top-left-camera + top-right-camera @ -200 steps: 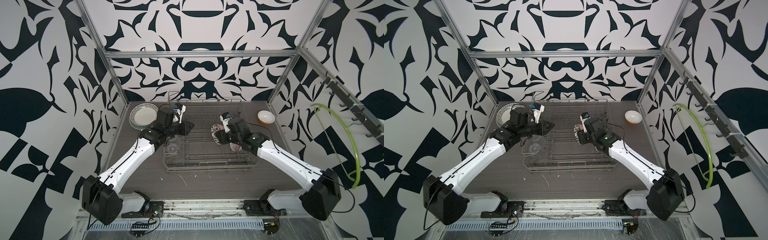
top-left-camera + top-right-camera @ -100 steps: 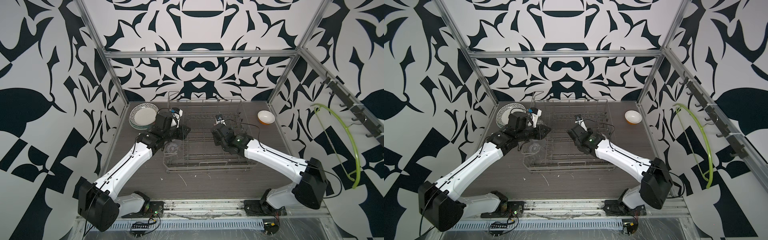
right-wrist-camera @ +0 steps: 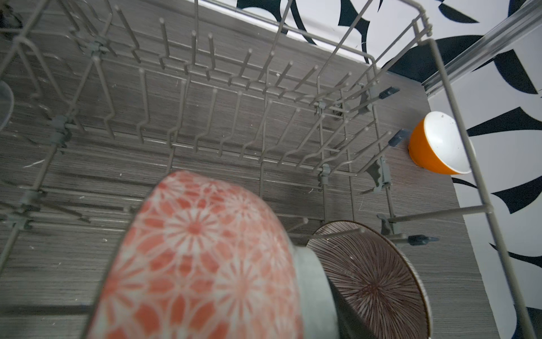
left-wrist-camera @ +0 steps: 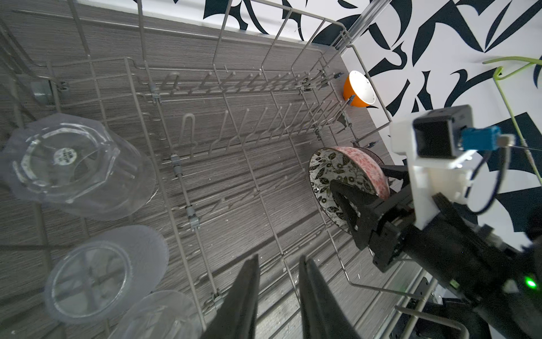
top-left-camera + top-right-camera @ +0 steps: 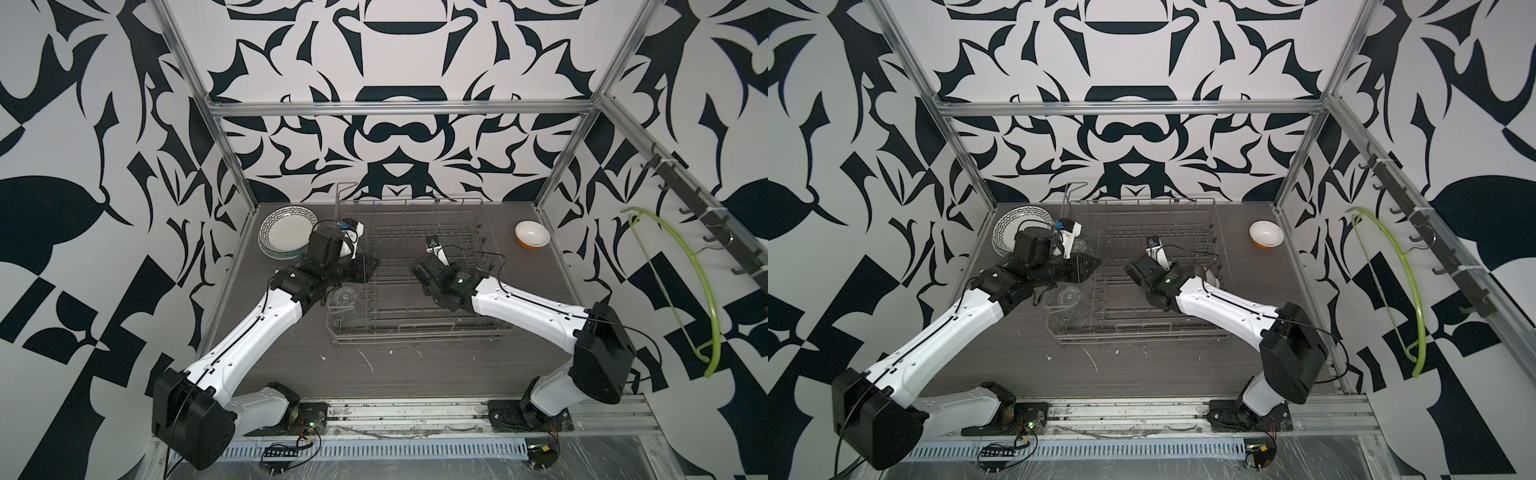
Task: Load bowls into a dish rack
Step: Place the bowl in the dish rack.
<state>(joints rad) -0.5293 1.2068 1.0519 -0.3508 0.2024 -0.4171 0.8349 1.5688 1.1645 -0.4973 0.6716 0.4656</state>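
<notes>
The grey wire dish rack [image 5: 409,334] [image 5: 1133,332] stands mid-table. My right gripper [image 4: 369,187] reaches down into its right part, shut on the rim of the floral bowl [image 4: 328,173] [image 3: 199,258], which is black-and-white inside and red-patterned outside and is held on its side. Just to the right of it the striped bowl [image 3: 369,278] stands on edge among the tines. In both top views the wrist hides the held bowl. The orange bowl [image 5: 532,234] [image 5: 1266,233] [image 3: 437,143] sits on the table right of the rack. My left gripper [image 4: 278,259] [image 5: 372,262] hovers over the rack's left side, open by a narrow gap and empty.
Clear glasses [image 4: 73,170] [image 4: 96,278] [image 5: 345,299] stand upside down in the rack's left part. A stack of plates [image 5: 286,232] lies at the back left of the table. A green hanger [image 5: 681,291] hangs on the right wall.
The right arm has turned and moved down into the rack with the floral bowl, which now sits hidden under the wrist. The left arm has drawn back slightly to the left.
</notes>
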